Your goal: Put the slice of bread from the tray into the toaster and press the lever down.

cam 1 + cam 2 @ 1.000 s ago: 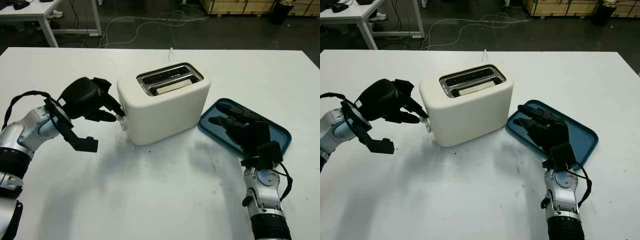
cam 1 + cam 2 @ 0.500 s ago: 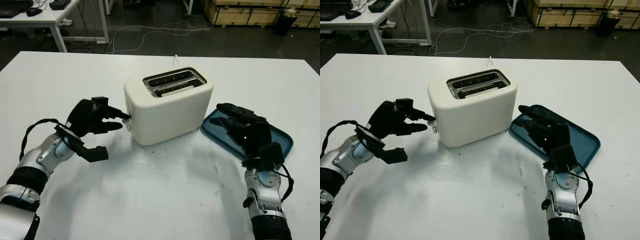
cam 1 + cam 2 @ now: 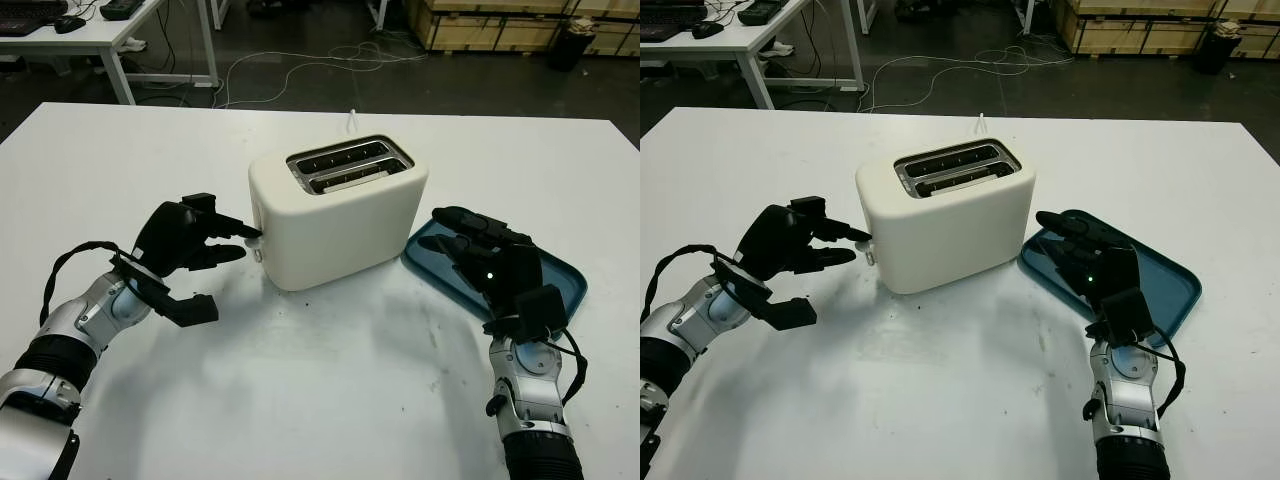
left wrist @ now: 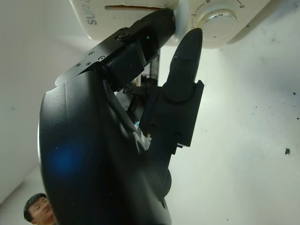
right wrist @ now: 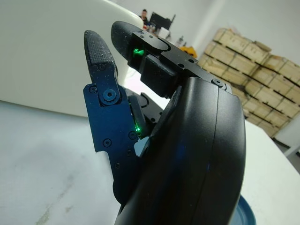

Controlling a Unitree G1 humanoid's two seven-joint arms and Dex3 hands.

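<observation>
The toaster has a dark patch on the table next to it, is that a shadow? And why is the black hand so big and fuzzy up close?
Left eye view: yes, the toaster throws a soft grey shadow on the white table in front of it. Left wrist view: the left hand sits right against the camera, so its shell looms large and soft, while the toaster's dial looks crisper.

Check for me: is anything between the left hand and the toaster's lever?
Nothing visible. The left hand is at the toaster's end face, one fingertip already at the lever. The right hand is open above the blue tray.
</observation>
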